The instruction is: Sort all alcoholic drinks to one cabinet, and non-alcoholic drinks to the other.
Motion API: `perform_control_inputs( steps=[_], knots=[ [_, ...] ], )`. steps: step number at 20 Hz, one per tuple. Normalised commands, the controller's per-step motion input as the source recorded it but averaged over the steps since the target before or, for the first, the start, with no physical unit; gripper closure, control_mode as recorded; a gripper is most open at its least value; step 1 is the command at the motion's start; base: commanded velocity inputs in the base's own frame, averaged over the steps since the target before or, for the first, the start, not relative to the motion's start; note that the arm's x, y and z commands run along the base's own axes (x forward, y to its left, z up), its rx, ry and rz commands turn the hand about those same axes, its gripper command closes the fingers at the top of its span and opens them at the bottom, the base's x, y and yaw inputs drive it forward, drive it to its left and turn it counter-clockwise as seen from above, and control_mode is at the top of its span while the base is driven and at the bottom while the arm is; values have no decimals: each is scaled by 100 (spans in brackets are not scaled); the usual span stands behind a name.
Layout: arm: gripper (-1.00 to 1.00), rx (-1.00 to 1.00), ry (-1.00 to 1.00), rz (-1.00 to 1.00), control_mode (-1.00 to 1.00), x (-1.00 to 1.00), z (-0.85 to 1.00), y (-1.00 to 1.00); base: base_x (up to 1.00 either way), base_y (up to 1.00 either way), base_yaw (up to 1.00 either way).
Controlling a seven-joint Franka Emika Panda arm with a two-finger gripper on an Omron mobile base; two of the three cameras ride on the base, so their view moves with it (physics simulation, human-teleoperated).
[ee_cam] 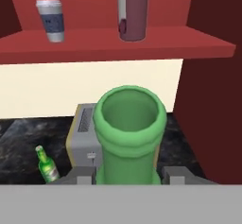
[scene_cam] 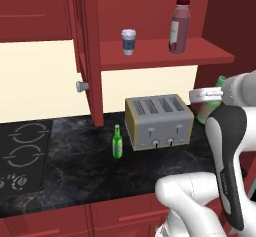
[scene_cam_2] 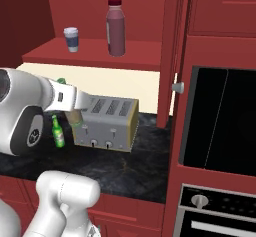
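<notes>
gripper [ee_cam: 128,176]: clamped on olive bottle [ee_cam: 128,138] neck, centre frame
left base view: bright green bottle [scene_cam: 117,142] left of toaster [scene_cam: 158,121]
hand view: cup [ee_cam: 51,20], juice bottle [ee_cam: 133,10] on shelf [ee_cam: 113,46], top

Even flat rendered light, sharp, no glare.

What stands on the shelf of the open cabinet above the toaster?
A white lidded cup and a dark red juice bottle stand on the shelf, apart. The cabinet's upper part is out of frame.
</notes>
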Motion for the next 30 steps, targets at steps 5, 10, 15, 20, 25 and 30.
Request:
perform_control_inputs(
  steps=[5,10,15,20,25,30],
  knots=[
    [100,0,-11,0,-100,-18,14,-3,0,0,0],
    [100,0,-9,-2,-100,-21,16,-2,0,0,0],
    [100,0,-1,-4,-100,-9,19,0,0,0,0],
    [100,0,-1,-3,-100,-6,15,-1,0,0,0],
    [100,0,-1,0,-100,-1,6,0,0,0,0],
    [100,0,0,0,100,-4,0,-1,0,0,0]
  ],
)
